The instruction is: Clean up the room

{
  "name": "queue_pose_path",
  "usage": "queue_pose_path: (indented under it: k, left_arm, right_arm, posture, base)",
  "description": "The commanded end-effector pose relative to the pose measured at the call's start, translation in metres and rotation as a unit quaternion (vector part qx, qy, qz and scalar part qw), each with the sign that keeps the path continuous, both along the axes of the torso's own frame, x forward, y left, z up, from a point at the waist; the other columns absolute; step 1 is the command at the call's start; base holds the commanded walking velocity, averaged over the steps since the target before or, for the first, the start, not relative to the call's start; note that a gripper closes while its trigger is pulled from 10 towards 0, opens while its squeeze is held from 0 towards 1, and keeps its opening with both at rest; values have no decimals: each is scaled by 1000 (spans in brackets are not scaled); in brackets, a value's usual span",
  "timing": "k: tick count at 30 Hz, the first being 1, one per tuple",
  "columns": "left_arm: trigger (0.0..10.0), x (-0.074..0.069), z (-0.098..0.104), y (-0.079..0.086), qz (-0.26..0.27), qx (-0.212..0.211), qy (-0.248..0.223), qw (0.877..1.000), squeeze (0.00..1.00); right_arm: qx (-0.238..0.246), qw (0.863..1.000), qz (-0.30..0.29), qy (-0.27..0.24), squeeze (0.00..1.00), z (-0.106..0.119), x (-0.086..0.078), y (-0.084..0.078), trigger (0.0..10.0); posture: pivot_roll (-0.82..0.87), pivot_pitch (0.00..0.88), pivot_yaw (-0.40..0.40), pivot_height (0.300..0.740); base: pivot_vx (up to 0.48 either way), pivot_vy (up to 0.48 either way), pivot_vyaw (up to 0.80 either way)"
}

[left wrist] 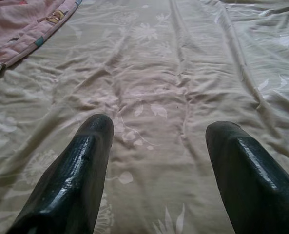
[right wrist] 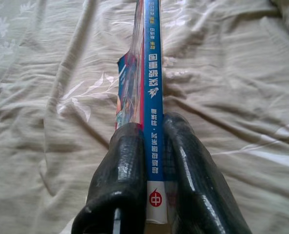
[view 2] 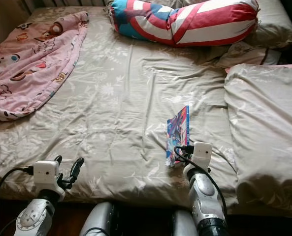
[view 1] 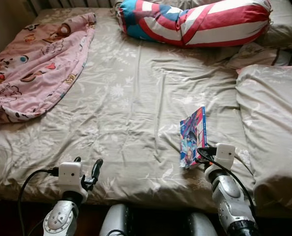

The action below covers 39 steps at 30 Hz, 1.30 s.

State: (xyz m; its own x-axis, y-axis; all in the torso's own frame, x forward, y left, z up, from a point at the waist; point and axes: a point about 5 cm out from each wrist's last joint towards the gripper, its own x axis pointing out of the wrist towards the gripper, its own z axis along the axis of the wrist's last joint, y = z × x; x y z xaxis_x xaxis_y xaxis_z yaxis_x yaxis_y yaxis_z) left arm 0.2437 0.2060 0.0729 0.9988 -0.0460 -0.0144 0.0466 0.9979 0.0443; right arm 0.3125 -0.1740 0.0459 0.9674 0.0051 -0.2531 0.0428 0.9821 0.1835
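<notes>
Gripping a thin book (right wrist: 151,92) by its spine end, the right gripper (right wrist: 154,161) sits at the near right part of the bed (view 1: 136,98), just left of the grey-beige pillow (view 1: 274,128). Book stands on edge — blue spine with white print up, glossy colourful cover facing left, far end resting on or just above the sheet; cannot tell which.

Handling, as a judgement: light, slim paperback, stiff along the spine but floppy across the pages. Cover looks slick, possibly with a clear sleeve, so it could slide between the pads if swung fast. Best hold is where it is now, close to the spine, where the stack is firmest; a grip on the loose page edge would let it fan open and droop.

Fingers: the right pair is narrowed onto the book, one black finger (right wrist: 117,175) pressed flat on each side, the spine showing between them. No gap visible at the contact.

Left gripper (left wrist: 156,161) hovers over the sheet near the bed's front edge, well apart from the book. Its fingers (left wrist: 81,170) stand wide, nothing between them but floral fabric — holding nothing.

Other items on the bed: pink cartoon-print quilt (view 1: 32,64) bunched at the far left, red-white-blue striped bolster (view 1: 200,19) across the head end. Both well apart from the grippers.

Next likely step — lift the book clear and carry it off the bed.
</notes>
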Motion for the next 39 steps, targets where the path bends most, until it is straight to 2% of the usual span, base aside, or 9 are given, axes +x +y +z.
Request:
queue_pose_path:
  k: [1,8,12,17,26,30,35,39]
  left_arm:
    - [10000,-4,0,7,2,7,10,1000,0]
    - [10000,-5,2,10,-3,13,13,1000,0]
    - [10000,-5,3,11,-6,16,16,1000,0]
    - [10000,-4,3,10,-8,16,17,1000,0]
    - [10000,-1,3,7,-9,13,17,1000,0]
    - [10000,-1,3,6,-9,11,16,1000,0]
    - [10000,0,3,6,-10,10,16,1000,0]
    - [10000,1,2,5,-11,8,16,1000,0]
  right_arm:
    - [19,1000,15,0,0,-1,4,4,10000]
    - [15,999,4,33,0,-12,2,-2,10000]
    - [15,999,-6,34,0,-13,2,-8,10000]
    - [26,1000,11,-13,0,2,8,-2,10000]
    - [43,998,14,-47,0,17,10,3,10000]
    - [51,997,14,-61,0,23,6,4,10000]
    - [53,997,9,-51,0,21,-2,3,10000]
    - [58,998,-7,-22,0,9,-19,-5,10000]
  posture:
    - [55,288,79,651]
    - [65,294,99,651]
    - [64,296,104,651]
    - [60,292,104,651]
    - [54,282,99,651]
    - [52,280,97,651]
    - [47,275,92,651]
    - [34,273,91,651]
  base:
    - [0,0,0]
    - [0,0,0]
    - [0,0,0]
    - [0,0,0]
    - [0,0,0]
    - [0,0,0]
    - [0,0,0]
    - [0,0,0]
